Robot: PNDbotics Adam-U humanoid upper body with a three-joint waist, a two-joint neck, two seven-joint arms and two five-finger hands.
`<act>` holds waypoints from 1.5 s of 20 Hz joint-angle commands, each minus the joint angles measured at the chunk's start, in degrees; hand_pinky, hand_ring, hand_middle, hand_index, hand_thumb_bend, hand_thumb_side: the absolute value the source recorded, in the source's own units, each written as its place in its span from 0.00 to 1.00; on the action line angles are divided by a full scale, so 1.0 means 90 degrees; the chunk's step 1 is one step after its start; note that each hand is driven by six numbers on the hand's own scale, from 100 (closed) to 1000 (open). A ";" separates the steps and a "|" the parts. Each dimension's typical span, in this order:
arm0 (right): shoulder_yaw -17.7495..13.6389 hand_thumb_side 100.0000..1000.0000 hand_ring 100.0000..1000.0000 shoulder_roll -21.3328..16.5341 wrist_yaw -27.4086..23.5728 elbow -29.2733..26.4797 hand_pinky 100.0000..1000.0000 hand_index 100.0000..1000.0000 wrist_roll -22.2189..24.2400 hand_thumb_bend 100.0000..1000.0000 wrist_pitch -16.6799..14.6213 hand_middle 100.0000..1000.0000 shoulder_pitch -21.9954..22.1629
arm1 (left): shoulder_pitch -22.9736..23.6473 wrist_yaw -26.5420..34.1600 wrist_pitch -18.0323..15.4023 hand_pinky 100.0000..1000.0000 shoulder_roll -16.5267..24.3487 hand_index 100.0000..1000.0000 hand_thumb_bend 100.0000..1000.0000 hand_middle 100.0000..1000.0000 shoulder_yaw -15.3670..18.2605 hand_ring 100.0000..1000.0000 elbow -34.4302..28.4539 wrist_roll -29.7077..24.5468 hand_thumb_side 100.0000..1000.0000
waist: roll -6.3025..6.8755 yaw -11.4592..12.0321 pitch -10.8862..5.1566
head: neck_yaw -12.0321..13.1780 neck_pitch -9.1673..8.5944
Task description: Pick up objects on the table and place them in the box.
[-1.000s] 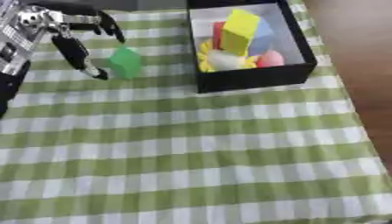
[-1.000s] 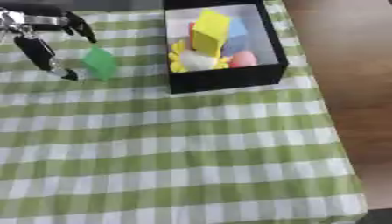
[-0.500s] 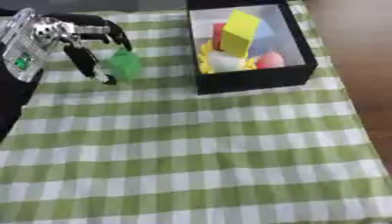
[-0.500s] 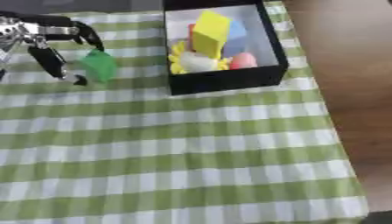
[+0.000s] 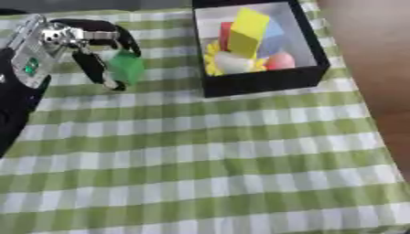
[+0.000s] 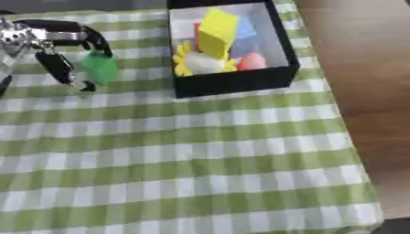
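A green block (image 5: 126, 67) lies on the checked cloth at the upper left. My left hand (image 5: 60, 41) comes in from the left edge and is open beside it: a black finger (image 5: 126, 40) curls over the block's top and the thumb (image 5: 94, 69) lies against its left side. To the right, at the table's far edge, the black box (image 5: 264, 81) holds a yellow block (image 5: 246, 29), red, blue and pink pieces and a yellow and white object. My right hand shows in neither view.
The green and white checked cloth (image 5: 208, 155) covers the table. The table's right edge runs down past the box, with brown floor (image 6: 360, 68) beyond it. My left forearm (image 5: 16, 105) fills the left edge.
My left hand has moved down beside the green block, and its finger and thumb are still open. The block has stayed about where it was.
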 commanded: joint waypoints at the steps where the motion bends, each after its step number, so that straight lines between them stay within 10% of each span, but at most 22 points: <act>1: -0.0063 0.26 0.69 -0.0083 -0.0008 -0.0111 0.92 0.75 0.0003 0.00 0.0012 0.54 -0.0094 | -0.0170 -0.0064 -0.0022 0.85 0.0090 0.80 0.43 0.80 0.0101 0.86 -0.0025 0.0098 0.00 | -0.0101 -0.0007 0.0016 | 0.0007 -0.0076; 30: -0.0040 0.30 0.69 -0.0021 -0.0009 -0.0111 0.92 0.74 0.0050 0.00 0.0025 0.54 -0.0161 | -0.0419 -0.0926 -0.0026 0.85 -0.0043 0.80 0.42 0.83 0.0457 0.87 0.0654 0.0241 0.00 | -0.0183 -0.0121 0.0211 | 0.0131 -0.0228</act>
